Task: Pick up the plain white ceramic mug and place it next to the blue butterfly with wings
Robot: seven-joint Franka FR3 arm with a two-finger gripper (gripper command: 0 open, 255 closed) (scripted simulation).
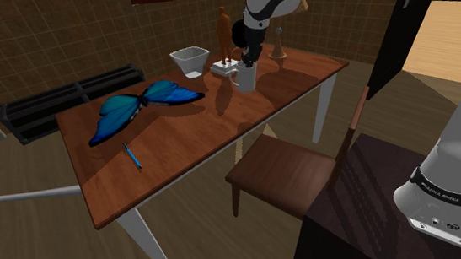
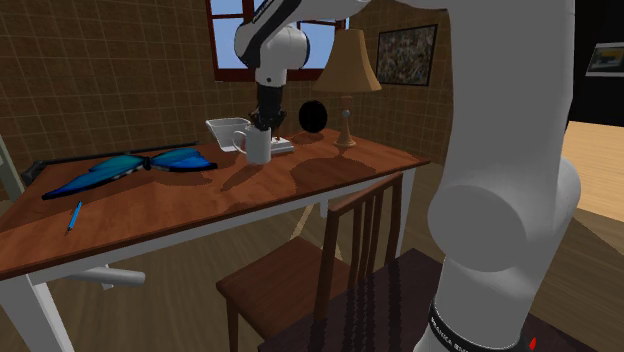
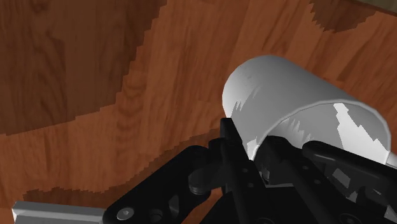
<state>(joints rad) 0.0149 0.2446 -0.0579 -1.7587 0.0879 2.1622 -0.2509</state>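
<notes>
On wood-grain table (image 1: pixel 180 158) | smooth white cylindrical mug (image 1: pixel 244 80) | pincer (image 1: pixel 251 62) clasps rim

The wooden table (image 1: pixel 188 153) stands on white legs. On its top lie a blue butterfly (image 1: pixel 138 106) at the shoulder view's left, a blue pen (image 1: pixel 133 156) nearer, a white bowl (image 1: pixel 190 62) at the far edge, a white mug (image 1: pixel 246 79) just beside a white slab (image 1: pixel 222 66), and a lamp (image 2: pixel 347 65) at the far right.

I work in a home, in what looks like a dining room: a wooden tabletop (image 1: pixel 189 157) on white legs with a wooden chair (image 1: pixel 285 173) at it. A shaded lamp (image 2: pixel 348 72) stands on the tabletop, and the brown tiled wall carries a framed picture (image 2: pixel 407 44) and a window (image 2: pixel 226 40).
</notes>
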